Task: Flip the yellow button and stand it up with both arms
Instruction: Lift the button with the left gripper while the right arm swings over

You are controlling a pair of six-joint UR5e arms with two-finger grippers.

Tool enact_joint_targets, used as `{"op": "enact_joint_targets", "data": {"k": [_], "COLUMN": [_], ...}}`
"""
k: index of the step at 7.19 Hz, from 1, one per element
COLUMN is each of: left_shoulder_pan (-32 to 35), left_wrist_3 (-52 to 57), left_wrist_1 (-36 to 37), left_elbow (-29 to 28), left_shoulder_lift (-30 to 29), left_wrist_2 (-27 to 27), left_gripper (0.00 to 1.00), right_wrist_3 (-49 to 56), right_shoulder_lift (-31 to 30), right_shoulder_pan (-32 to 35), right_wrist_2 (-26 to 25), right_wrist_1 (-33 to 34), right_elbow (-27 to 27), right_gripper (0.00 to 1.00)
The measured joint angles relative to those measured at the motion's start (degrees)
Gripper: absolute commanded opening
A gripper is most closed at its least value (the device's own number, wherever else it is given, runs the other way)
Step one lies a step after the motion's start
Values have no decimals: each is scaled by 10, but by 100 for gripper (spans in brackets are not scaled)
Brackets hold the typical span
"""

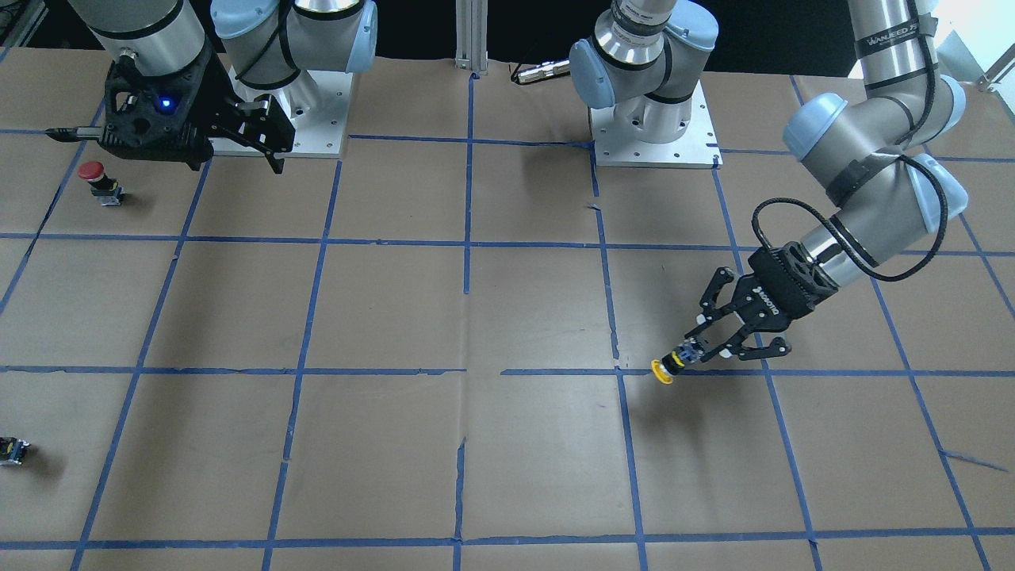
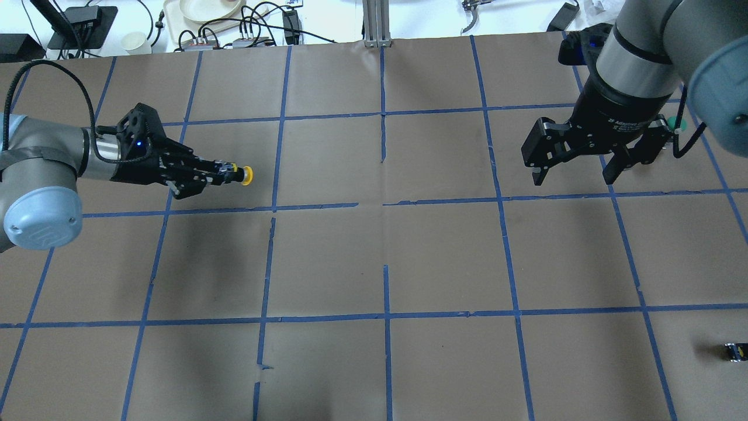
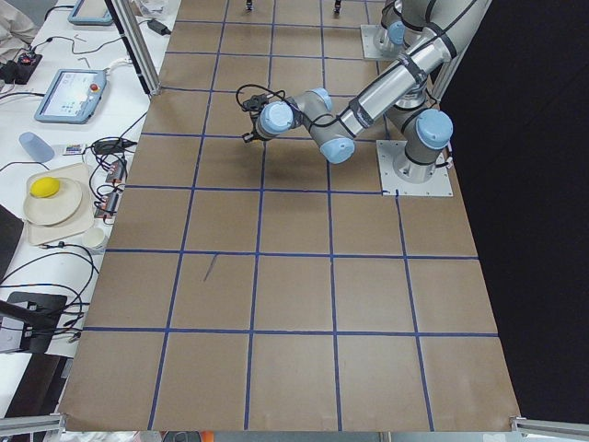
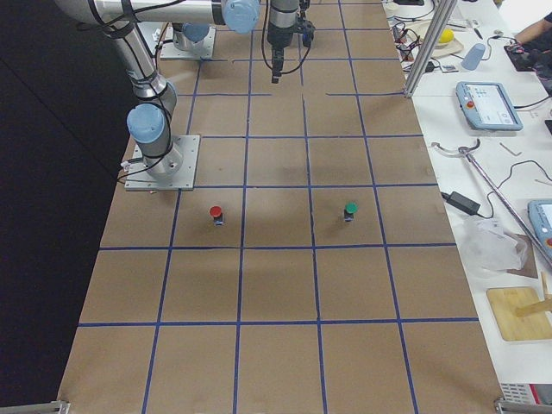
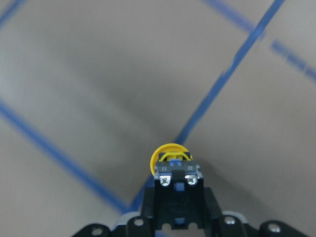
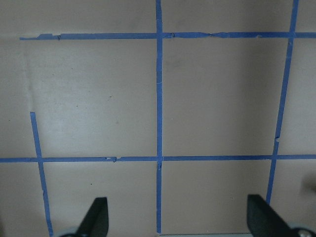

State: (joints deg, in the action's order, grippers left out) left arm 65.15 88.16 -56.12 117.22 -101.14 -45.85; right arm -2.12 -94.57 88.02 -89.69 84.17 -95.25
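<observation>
Left jaws are clenching the yellow button (image 5: pixel 170 159) by its contact block, with the cap pointing outward and the axis sloping steeply down. It's hanging well clear of the tabletop (image 1: pixel 507 460), out on the robot's left side.

Risks I'm seeing:
- The grip is sitting on the block only, so a fast wrist swing is risking a pivot or a slip.
- The cap is sticking out past the jaws. Lowering at this angle is likely tapping the cap down first and twisting the part.
- Right jaws are hanging released and spread wide, well apart from the part, back near their own base.
- For a handover only the cap and collar are showing. I'm expecting a tight fit, with the jaws clashing or the round cap squirting out of a pinch.
- If the left is letting go early, the part is dropping and rolling.

Farther out, the red button and green button are sitting on the right arm's side. I'm counting a snag or wrong pick there as a minor risk.
</observation>
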Motion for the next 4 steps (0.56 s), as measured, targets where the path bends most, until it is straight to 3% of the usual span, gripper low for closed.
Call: {"op": "enact_joint_targets", "data": {"k": [1,4], "left_shoulder_pan": [23,91], "left_wrist_3": [3,1], "left_wrist_1": [-9,-19], "left_elbow": [16,70], "left_shoulder_lift": [-1,-7], "left_wrist_2": [77,309], "left_gripper": [13,13], "right_wrist_3": [-53,-185], "right_shoulder_lift": [10,89], "right_shoulder_pan": [0,-2], "right_wrist_2": [17,142], "right_wrist_1": [0,0], "right_elbow": [10,97], "right_gripper": [100,100]}}
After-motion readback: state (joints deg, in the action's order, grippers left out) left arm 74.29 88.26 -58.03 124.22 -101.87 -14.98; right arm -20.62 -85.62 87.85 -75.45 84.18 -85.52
